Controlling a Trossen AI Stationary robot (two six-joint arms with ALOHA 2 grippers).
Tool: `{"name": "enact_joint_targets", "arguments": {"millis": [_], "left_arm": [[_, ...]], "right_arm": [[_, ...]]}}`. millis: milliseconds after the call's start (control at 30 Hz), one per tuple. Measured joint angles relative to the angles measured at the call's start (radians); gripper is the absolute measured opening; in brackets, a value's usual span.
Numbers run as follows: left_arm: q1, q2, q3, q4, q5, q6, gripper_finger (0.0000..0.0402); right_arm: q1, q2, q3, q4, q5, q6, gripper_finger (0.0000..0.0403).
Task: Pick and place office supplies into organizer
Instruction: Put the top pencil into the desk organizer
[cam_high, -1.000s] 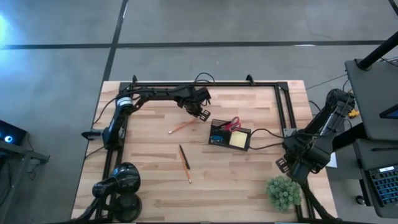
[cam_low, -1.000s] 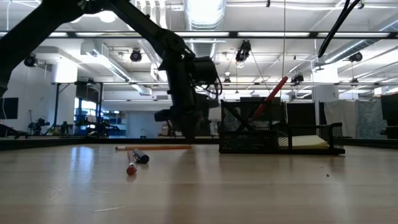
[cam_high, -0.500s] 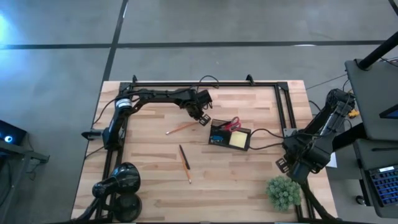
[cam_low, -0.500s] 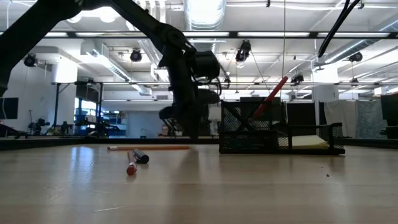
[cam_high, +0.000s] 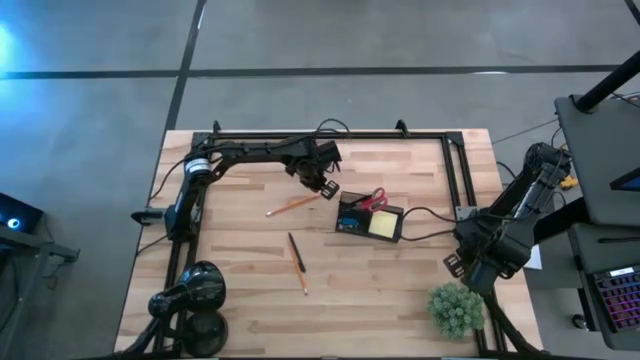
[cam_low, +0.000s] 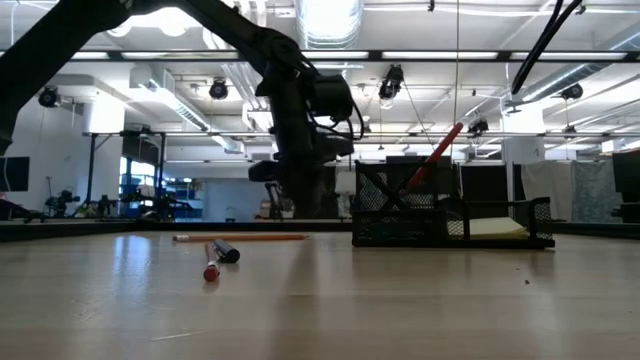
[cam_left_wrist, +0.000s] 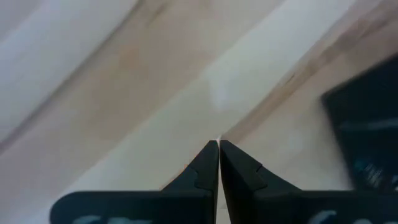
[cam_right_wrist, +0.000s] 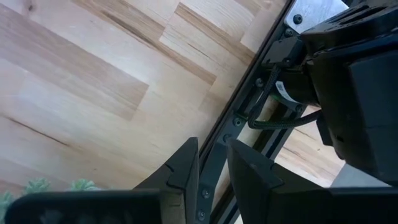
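Just beside the organizer (cam_high: 369, 217), on its far-left side, my left gripper (cam_high: 324, 184) hung a little above the wooden tabletop (cam_high: 400, 290). Its fingers (cam_left_wrist: 208, 165) were pressed together with nothing between them, and past their tips I saw only pale planks and one dark corner of the box. An orange pencil (cam_high: 293, 205) lay on the boards near that gripper, toward the table's front and apart from it. Further out the same way lay a dark pen (cam_high: 294, 250) and a second orange pencil (cam_high: 302, 278), side by side.

Inside the mesh organizer I could see the red-handled scissors (cam_high: 373, 198) leaning up out of one compartment, a blue piece (cam_high: 349, 222) next to them, and the yellowish note pad (cam_high: 383, 225) lying flat in the other compartment.

My right gripper (cam_right_wrist: 211, 163) sat folded at the table's right edge, well apart from everything, its fingers (cam_right_wrist: 181, 169) narrowly parted over the black frame rail (cam_right_wrist: 245, 102) and holding nothing. A green spiky plant ball (cam_high: 456, 307) stood close by it at the front corner. A black round lamp-like object (cam_high: 195, 293) stood at the opposite front corner.

From table height the wood looked smooth and lightly glossy. Behind it was a large hall with ceiling light strips (cam_low: 330, 20), exposed ducts and dark stands.
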Motion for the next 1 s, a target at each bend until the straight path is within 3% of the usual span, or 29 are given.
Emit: {"name": "enact_joint_targets", "arguments": {"millis": [1000], "left_arm": [[-0.009, 0.040, -0.048, 0.038, 0.022, -0.003, 0.0000]], "right_arm": [[0.000, 0.000, -0.010, 0.000, -0.001, -0.012, 0.0077]]}}
